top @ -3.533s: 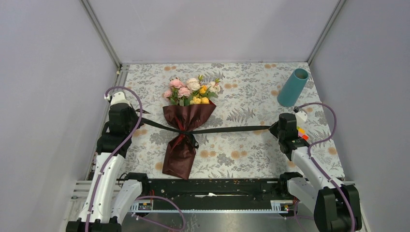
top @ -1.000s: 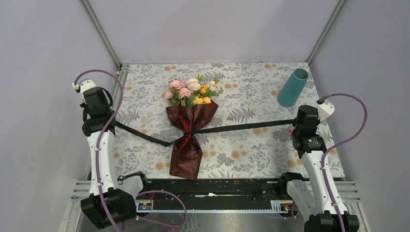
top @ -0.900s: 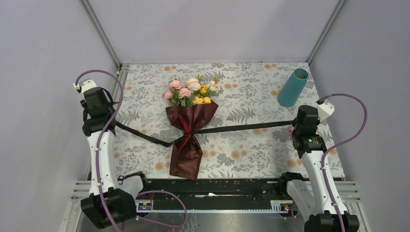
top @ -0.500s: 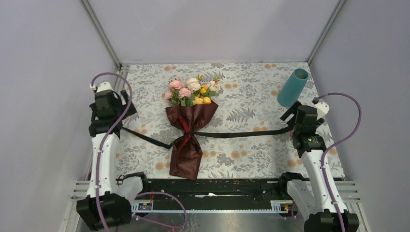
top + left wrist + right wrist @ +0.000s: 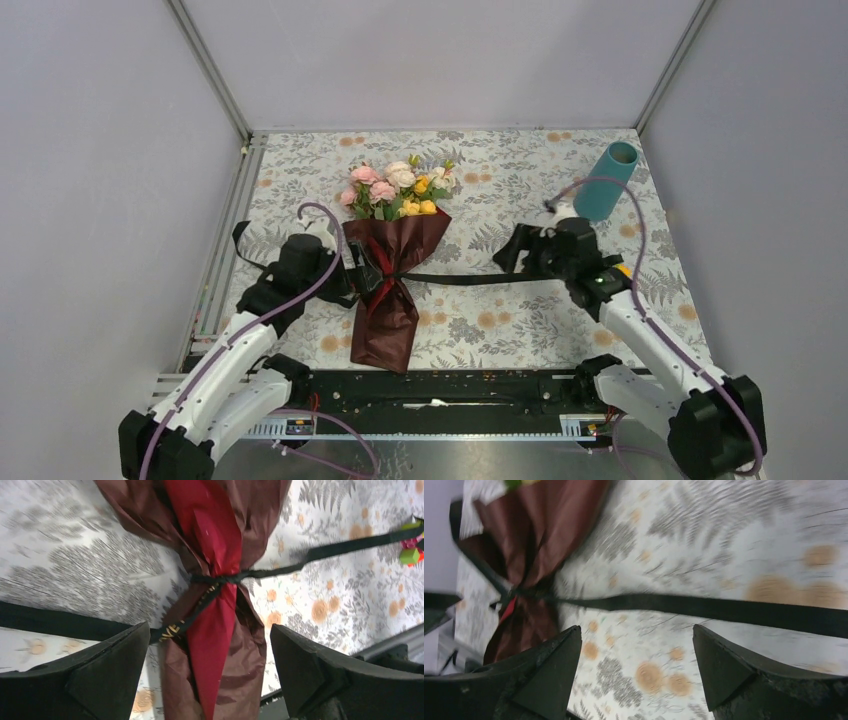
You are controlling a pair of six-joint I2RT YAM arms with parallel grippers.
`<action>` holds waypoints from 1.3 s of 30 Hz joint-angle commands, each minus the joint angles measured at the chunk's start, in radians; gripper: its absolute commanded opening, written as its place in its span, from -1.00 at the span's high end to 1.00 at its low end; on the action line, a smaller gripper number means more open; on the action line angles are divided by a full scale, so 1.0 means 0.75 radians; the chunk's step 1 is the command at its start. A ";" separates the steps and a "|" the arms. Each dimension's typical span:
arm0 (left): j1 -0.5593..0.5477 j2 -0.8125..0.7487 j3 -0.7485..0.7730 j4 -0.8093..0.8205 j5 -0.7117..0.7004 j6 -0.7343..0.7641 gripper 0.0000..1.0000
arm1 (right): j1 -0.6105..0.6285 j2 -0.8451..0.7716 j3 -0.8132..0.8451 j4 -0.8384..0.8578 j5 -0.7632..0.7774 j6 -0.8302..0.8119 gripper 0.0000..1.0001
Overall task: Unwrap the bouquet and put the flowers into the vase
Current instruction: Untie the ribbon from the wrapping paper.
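Maroon-papered bouquet lay left of tabletop centre, its black ribbon not yet unknotted. Left gripper released, straddling the knot. Right gripper released over the ribbon tail, probably to re-grasp closer. Vase stood near the far-right corner.

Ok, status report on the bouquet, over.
Left hand open, right hand open, both empty. Bouquet lying flat, ribbon knotted at its waist. Vase standing far right.

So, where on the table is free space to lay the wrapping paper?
Free: the far strip between the flowers and the vase; the near patch between ribbon, bouquet and front rail. Crowded: around the knot, between the left end effector and right end effector.
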 commanded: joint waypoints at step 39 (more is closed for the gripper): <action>-0.128 0.204 -0.133 0.150 -0.157 -0.047 0.13 | 0.879 0.923 0.204 0.664 -0.068 0.365 0.34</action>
